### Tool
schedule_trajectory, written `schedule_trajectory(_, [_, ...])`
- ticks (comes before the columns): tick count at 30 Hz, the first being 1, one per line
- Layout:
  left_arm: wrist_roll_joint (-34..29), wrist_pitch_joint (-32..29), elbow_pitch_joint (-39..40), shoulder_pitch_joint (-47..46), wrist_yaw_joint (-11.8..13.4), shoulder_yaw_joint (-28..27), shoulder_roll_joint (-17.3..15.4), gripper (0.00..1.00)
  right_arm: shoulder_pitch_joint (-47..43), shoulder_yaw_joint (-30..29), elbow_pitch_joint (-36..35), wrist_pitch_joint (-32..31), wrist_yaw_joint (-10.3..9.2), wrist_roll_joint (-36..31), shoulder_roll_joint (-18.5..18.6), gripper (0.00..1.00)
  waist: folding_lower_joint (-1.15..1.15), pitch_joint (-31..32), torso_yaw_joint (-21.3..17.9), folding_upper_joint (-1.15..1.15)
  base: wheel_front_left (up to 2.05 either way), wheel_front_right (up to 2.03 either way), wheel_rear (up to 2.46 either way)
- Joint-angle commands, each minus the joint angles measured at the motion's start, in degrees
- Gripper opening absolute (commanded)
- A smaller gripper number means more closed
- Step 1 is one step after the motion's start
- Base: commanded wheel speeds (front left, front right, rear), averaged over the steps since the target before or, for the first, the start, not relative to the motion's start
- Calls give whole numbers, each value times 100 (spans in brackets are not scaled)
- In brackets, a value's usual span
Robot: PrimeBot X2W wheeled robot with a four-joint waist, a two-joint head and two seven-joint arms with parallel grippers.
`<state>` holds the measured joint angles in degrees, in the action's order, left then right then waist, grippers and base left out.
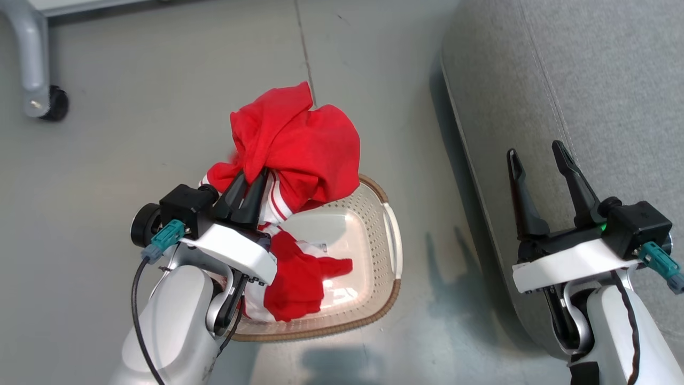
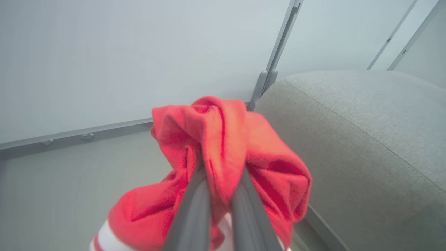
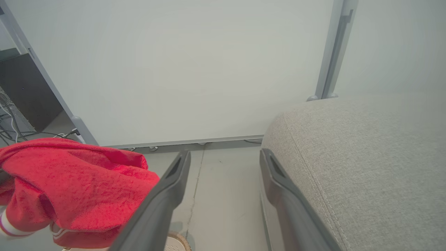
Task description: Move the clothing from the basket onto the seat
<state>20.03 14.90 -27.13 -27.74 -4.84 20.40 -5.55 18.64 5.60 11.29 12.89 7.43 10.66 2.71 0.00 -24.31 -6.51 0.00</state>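
A bunched red garment (image 1: 299,144) with white stripes hangs above the basket (image 1: 385,267), pinched in my left gripper (image 1: 255,174), which is shut on it. In the left wrist view the same red garment (image 2: 223,150) drapes over my left gripper (image 2: 219,174). More red clothing (image 1: 299,278) lies inside the cream basket on the floor. The grey seat (image 1: 588,96) fills the right side. My right gripper (image 1: 537,152) stands open over the seat's front edge, holding nothing; the right wrist view shows that gripper (image 3: 224,157) beside the seat (image 3: 366,157) and the lifted garment (image 3: 73,181).
A grey metal leg with a black caster (image 1: 53,104) stands at the far left. A floor seam (image 1: 304,43) runs away from me. White panel walls (image 3: 191,69) with metal posts stand behind the seat, and cables (image 3: 14,130) lie at the left.
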Motion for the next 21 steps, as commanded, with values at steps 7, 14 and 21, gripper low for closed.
schedule_trajectory(7, [-105,25,832,385,-117,-372,10,0,-405,-118,-182,-207,11,-38,33,100,0,682,394,0,0,0,0])
schedule_trajectory(14, [-207,25,1421,692,-184,-551,22,0,-828,-169,-293,-377,11,-2,34,100,0,1196,494,0,0,0,0])
schedule_trajectory(21, [-312,25,1674,1080,-193,-636,20,0,-1175,-97,-377,-529,11,52,34,100,0,1666,521,0,0,0,0])
